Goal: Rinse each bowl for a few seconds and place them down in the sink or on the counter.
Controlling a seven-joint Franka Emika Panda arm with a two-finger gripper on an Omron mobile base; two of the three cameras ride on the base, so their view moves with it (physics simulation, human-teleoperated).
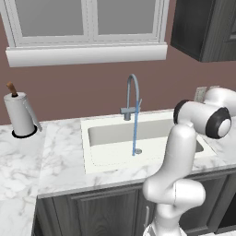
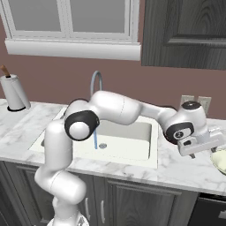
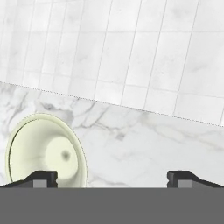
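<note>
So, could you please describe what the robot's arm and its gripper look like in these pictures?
The arm is glossy white, built of rounded tubular links with bulbous joints; the joints carry dark grey, almost black, rings and round end caps. The hand is a boxy white block. The gripper has two small dark, blocky finger tips with stepped inner edges. No cables are visible.

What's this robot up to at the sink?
The tap is running into the sink, and the white arm has swung right, over the counter. Its open gripper hovers beside a pale bowl that sits on the marble, with nothing held. It looks set to pick that bowl up, probably to rinse it under the water.
</note>
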